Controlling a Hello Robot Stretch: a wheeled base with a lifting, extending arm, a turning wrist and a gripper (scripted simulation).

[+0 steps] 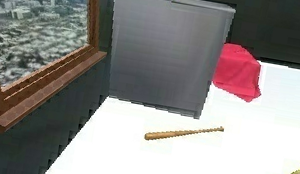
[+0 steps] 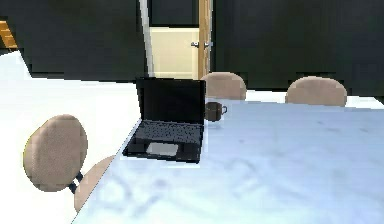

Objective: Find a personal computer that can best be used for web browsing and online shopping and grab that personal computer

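A black laptop (image 2: pixel 170 120) stands with its lid up on a pale marbled table (image 2: pixel 280 170), near the table's left edge in the arm side view. Its dark screen faces the camera and its keyboard and grey touchpad lie in front. A dark mug (image 2: pixel 216 110) stands just right of the laptop's lid.
Round-backed beige chairs (image 2: pixel 54 150) (image 2: pixel 317 92) ring the table, and a cream door (image 2: pixel 176 50) lies beyond. In the forward view a grey cabinet (image 1: pixel 161 51) stands ahead, a wooden baseball bat (image 1: pixel 184 134) lies on the white floor, a red cloth (image 1: pixel 239 70) sits behind, and a framed city window (image 1: pixel 28 14) is at the left.
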